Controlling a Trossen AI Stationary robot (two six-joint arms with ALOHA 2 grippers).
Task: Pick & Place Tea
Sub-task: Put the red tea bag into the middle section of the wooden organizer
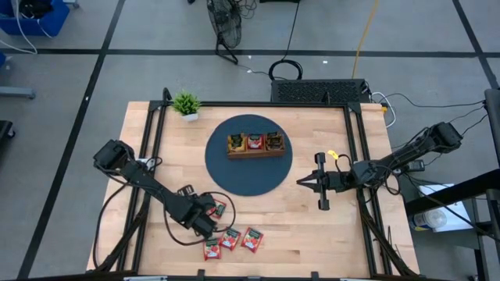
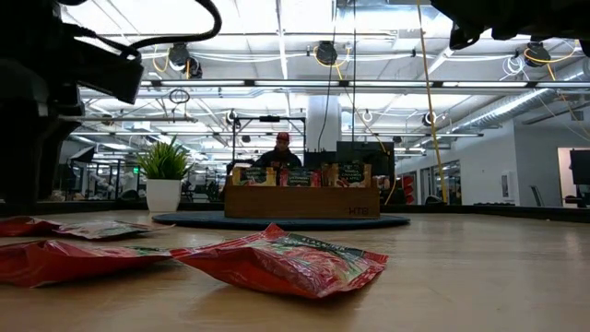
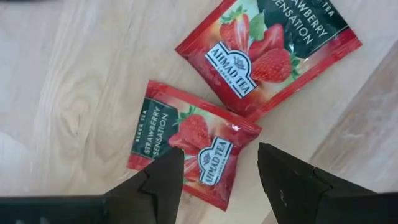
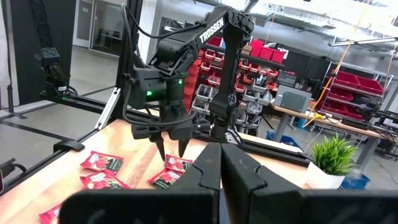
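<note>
Several red strawberry tea sachets lie flat on the wooden table near its front left: two under my left gripper (image 3: 193,149) (image 3: 267,53) and others toward the near edge (image 1: 230,240) (image 1: 252,240) (image 1: 212,250). My left gripper (image 3: 217,180) hangs open above them and points down. Its fingertips stand over one sachet's edges, clear of it. The brown three-compartment tray (image 1: 255,153) stands on a dark round mat (image 1: 234,176) and holds sachets. My right gripper (image 1: 305,181) waits shut, right of the mat.
A small potted plant (image 1: 186,104) stands at the table's far left. Black frame rails (image 1: 148,140) run along the table's sides. There is bare wood between the mat and the loose sachets. A person (image 2: 282,152) sits in the room beyond the table.
</note>
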